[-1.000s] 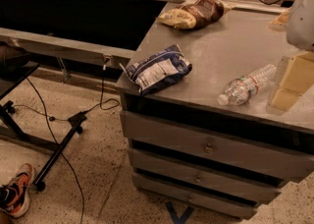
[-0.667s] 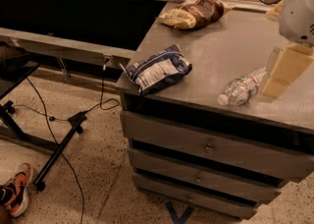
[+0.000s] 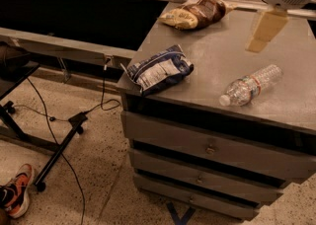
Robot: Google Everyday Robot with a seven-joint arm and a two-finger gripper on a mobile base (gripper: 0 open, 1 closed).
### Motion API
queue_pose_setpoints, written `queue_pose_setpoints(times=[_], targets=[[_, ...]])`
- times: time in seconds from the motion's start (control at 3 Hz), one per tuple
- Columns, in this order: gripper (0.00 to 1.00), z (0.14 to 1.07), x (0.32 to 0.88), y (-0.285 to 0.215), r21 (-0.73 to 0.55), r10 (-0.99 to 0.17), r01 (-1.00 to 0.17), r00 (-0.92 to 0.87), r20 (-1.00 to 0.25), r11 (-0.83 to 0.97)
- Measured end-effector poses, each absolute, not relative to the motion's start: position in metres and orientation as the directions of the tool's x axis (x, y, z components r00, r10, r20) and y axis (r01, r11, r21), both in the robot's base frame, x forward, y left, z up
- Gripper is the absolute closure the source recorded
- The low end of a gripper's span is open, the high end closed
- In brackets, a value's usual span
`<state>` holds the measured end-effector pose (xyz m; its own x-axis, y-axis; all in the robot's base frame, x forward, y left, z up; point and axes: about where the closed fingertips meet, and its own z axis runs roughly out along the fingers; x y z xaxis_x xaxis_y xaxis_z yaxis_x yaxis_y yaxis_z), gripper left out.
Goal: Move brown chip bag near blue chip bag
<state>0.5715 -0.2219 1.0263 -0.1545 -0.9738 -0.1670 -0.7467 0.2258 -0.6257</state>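
Starting at the tool [image 3: 261,34]: hangs above the far right part of the surface [image 3: 212,54], clear of it and touching nothing. Cannot tell whether spread or pressed together. Appears to carry nothing.

Left of there, by the far edge, lies the brown chip bag [image 3: 197,14], flat and ungrasped, near the tool but apart from it. Nearer and further left, right at the near left corner, sits the blue chip bag [image 3: 160,68], puffy and wrinkled. Between the two bags, only a stretch of bare surface; well apart.

As to progress: looks barely begun. No grasp, no lift, no carry yet. Left to do, by this reading: reach left to the brown bag, take hold, bring it toward the near left corner and set it down beside the blue one without pushing that one off the edge.

As to containers: both bags look closed, contents hidden. To the near right lies a clear water bottle [image 3: 252,86] on its side, cap on and pointing near-left; cannot tell how much is inside. Below the surface, three drawers [image 3: 212,147], all pushed in, contents unseen.
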Motion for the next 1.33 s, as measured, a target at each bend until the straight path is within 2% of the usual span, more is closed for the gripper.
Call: queue_pose_setpoints(times=[0.33,0.67,1.0,1.33], targets=[[0.00,1.033,0.578,-0.233,-0.661,-0.978,-0.721,-0.173,-0.121,0.209],[0.00,1.027,0.577,-0.231,-0.678,-0.972,-0.697,-0.176,-0.154,0.233],[0.00,1.025,0.612,-0.226,-0.753,-0.975,-0.620,-0.143,-0.170,0.222],[0.00,1.029,0.674,-0.213,-0.854,-0.996,-0.511,-0.038,-0.083,0.091]])
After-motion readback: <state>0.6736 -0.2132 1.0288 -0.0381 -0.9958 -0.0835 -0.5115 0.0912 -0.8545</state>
